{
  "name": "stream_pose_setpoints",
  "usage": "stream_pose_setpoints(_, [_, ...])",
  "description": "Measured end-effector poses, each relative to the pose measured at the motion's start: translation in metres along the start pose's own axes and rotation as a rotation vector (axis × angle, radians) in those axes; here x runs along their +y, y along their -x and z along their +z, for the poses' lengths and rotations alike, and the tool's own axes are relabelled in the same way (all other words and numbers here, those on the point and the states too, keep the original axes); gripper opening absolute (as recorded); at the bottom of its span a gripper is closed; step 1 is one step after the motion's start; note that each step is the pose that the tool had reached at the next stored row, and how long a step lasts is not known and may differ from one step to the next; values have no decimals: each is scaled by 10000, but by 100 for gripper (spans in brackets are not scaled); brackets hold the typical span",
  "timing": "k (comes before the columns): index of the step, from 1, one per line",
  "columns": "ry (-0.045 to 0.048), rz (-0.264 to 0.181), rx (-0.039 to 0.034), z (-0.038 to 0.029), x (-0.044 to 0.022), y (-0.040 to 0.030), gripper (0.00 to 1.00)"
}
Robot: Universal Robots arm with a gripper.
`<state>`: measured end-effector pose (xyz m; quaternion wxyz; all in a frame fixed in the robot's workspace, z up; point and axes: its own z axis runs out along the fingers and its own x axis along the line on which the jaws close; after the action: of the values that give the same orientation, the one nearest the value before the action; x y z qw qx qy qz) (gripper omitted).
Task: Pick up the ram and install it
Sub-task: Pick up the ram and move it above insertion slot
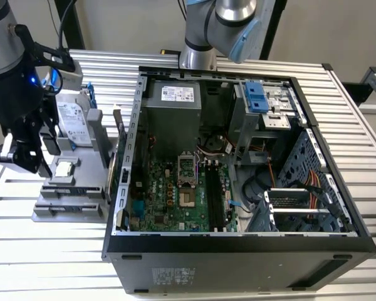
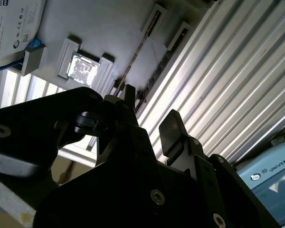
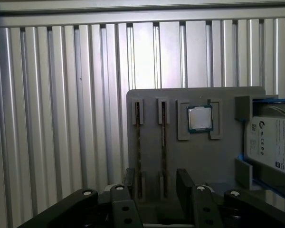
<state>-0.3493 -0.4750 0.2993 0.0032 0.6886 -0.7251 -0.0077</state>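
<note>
Ram [image 3: 163,142] stands on edge in a slot of the gray holder [image 3: 199,166], not yet picked up, with a second stick [image 3: 137,142] in the next slot, parallel and just beside it.

In the first wrist view the gripper [image 3: 156,175] is spread wide and holds nothing. Its two dark fingers [image 3: 184,178] sit over the near end of the holder, one outside each slot, so that the ends of both sticks lie in the gap between them. How far above the sticks the fingertips are cannot be told.

Past the slots, on the same holder, a square silver processor [image 3: 199,118] lies flat in its own recess, near the ram but apart from it. Beyond that, a hard drive [image 3: 273,142] with a white label sits at the holder's far side.

The holder rests on a ribbed metal table [image 3: 61,118]. In the exterior view the arm's black wrist [image 1: 12,94] hangs over the holder at the exterior view's left, and an open computer case [image 1: 338,232] lies just beside the holder toward the exterior view's right, its green motherboard [image 1: 169,194] facing up.
</note>
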Motion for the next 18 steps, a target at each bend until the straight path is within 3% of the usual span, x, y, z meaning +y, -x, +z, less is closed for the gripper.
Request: stream_pose_setpoints(18, [3,0,2,75,-1,0,100])
